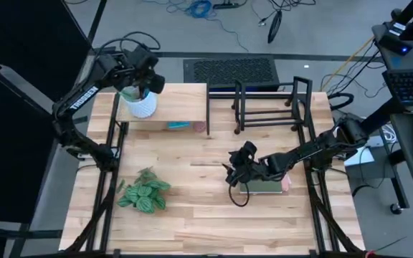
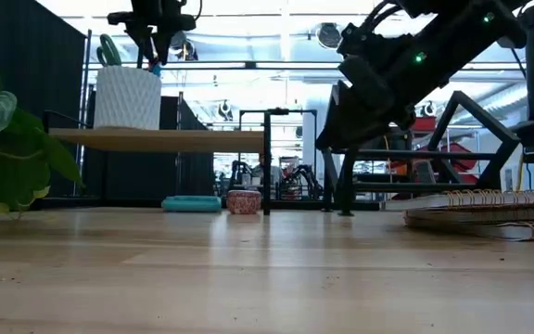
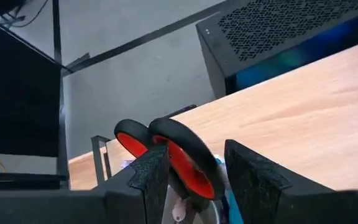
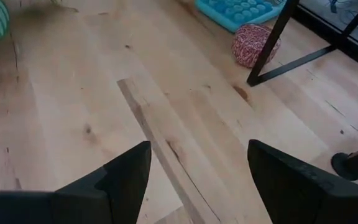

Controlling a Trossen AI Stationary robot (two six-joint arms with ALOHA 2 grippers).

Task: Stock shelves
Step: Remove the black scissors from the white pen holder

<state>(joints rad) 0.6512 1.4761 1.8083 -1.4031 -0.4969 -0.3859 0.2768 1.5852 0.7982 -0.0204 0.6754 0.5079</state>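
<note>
The pale-wood shelf [image 1: 171,107] stands at the table's far left, with the black wire rack [image 1: 267,104] to its right. A white pot [image 1: 140,106] holding several tools sits on the shelf's left end. My left gripper [image 2: 156,51] hangs right above the pot, pointing down, open around scissors [image 3: 188,158] with black-and-red handles. My right gripper [image 1: 231,172] hovers open over the middle of the table, nothing between its fingers [image 4: 126,177]. It is just left of a stack of spiral notebooks [image 1: 267,186] lying flat. My left gripper has one red-lined handle loop [image 3: 197,177] of the scissors between its two fingers, which come from above and point down into the pot. The other loop [image 3: 132,140] stands outside the gap. The blades are hidden below, toward the pot's rim [image 3: 211,214].
Under the pale shelf lie a teal tray [image 1: 179,125] and a small red-and-white ball [image 1: 199,127], beside a black shelf leg [image 4: 278,43]. A leafy green plant [image 1: 143,195] lies at the near left. Bare wood spreads between the plant and the notebooks.
</note>
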